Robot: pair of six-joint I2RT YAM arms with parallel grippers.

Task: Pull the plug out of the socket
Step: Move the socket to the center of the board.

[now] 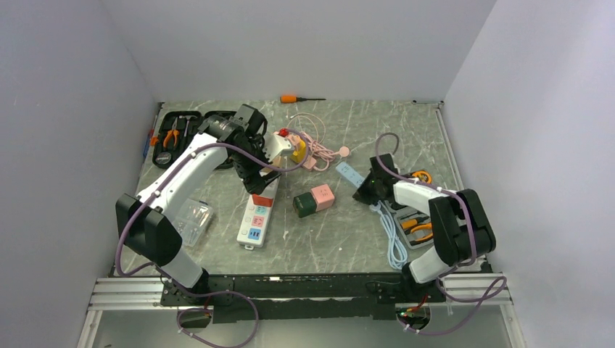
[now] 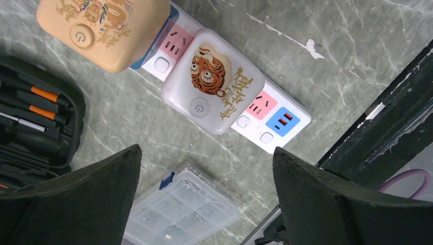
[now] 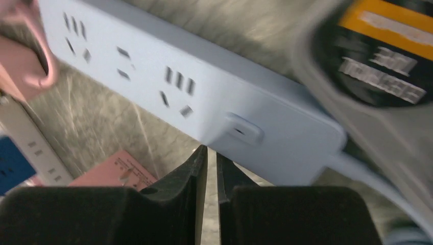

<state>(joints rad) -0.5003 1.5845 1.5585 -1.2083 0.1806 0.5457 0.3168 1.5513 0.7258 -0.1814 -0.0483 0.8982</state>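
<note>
Two plugs sit in the white power strip (image 2: 254,131): a tiger-printed plug (image 2: 212,81) and a beige plug (image 2: 102,28) beside it. The left gripper (image 2: 207,153) hangs above the tiger one, jaws wide, likely to straddle it. The right gripper (image 3: 207,153), jaws nearly closed on nothing, sits just beside a pale blue power strip (image 3: 204,97).

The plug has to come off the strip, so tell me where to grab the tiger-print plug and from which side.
Probably the two side walls of the tiger-print plug facing the long edges of the power strip, coming straight down with the open left gripper. It stands proud there, while the tan plug crowds one lengthwise side.
</note>
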